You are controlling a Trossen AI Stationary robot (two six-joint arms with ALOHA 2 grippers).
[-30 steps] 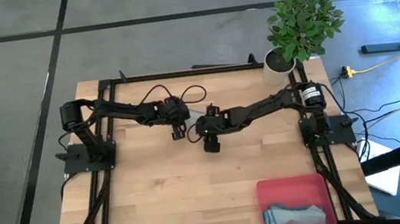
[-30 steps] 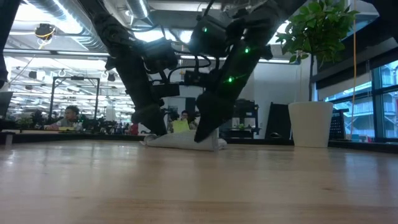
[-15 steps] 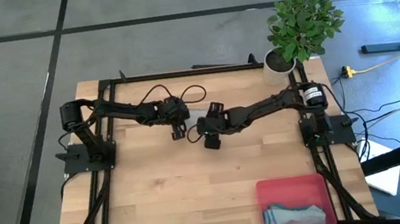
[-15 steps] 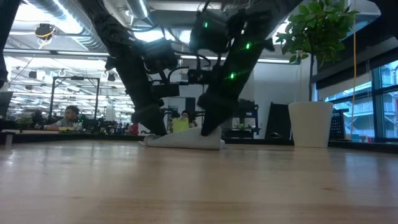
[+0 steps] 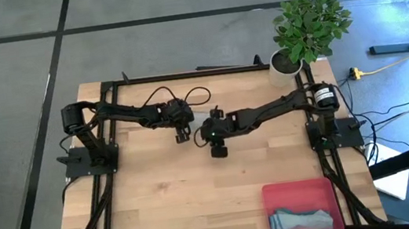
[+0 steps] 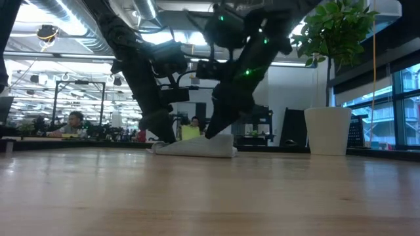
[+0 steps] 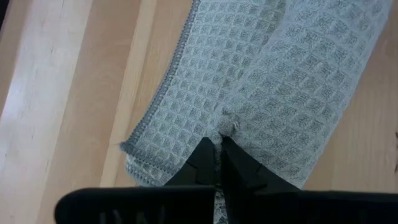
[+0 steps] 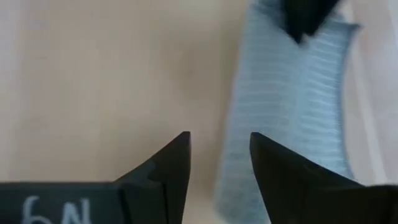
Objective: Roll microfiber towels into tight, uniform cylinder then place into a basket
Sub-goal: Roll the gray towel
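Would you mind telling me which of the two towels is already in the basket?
The rolled towel lying in the pink basket at the table's near right corner. The other towel lies on the table mid-way, pinched by the left gripper.

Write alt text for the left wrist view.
The left gripper has its fingers shut, pinching a fold of a pale grey-green waffle-weave towel that lies on the light wooden table.

High view looks straight down; low view level across the table [image 6: 210, 196] — wrist views close above it.
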